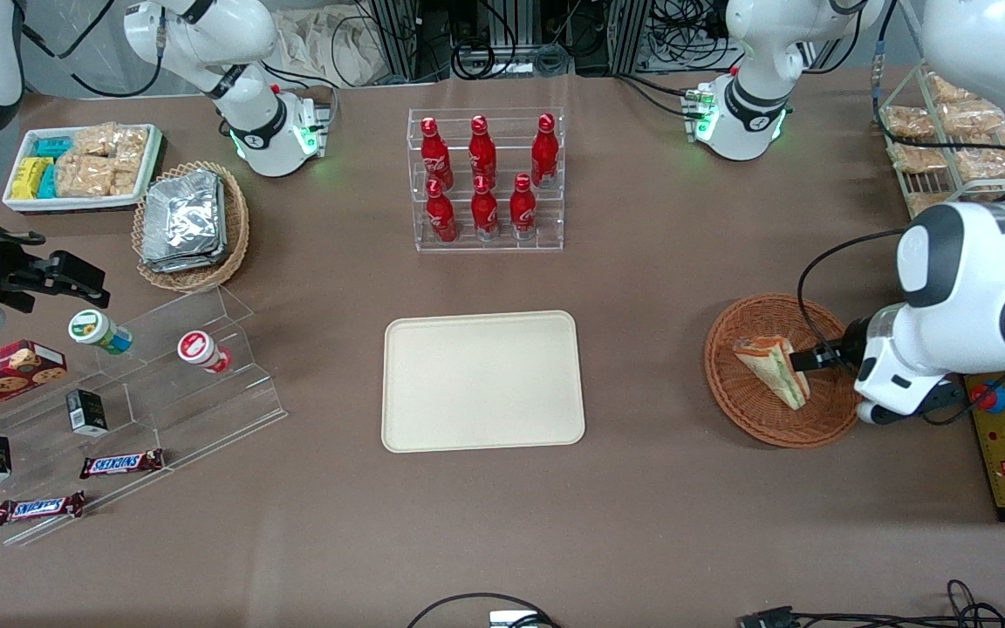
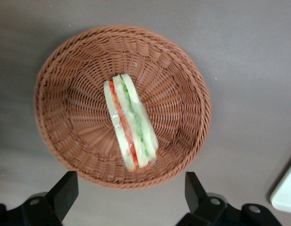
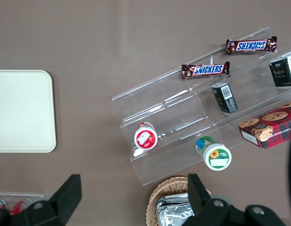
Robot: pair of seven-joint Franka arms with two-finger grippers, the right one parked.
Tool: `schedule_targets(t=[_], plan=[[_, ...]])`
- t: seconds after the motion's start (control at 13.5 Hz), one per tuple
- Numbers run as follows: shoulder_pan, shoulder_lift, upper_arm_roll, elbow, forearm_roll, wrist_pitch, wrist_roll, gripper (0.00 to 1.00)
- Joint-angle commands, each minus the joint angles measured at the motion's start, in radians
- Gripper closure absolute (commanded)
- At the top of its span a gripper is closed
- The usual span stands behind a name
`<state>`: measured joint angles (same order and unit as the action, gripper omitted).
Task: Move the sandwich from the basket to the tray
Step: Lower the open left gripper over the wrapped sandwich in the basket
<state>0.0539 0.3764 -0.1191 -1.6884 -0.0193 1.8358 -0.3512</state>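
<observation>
Left wrist view: sandwich (image 2: 131,123) lies lengthwise toward the spread, empty claw (image 2: 131,195) above basket (image 2: 79,117)

This is looking like a robotics lab staging a mock shop: aluminium framing (image 1: 502,35) and loose cables (image 1: 686,35) are lining the surface (image 1: 642,488), while clear display stands are showing cola bottles (image 1: 485,174) and Snickers bars (image 1: 121,463).
</observation>
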Motion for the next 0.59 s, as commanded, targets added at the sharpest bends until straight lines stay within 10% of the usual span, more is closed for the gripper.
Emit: schedule_targets(t=[0.0,0.52], plan=[[0.003,0.033,-0.002,-0.042,-0.002,0.066,-0.041,0.0],[0.035,0.091,0.007,-0.177,-0.018,0.269,-0.046,0.0]])
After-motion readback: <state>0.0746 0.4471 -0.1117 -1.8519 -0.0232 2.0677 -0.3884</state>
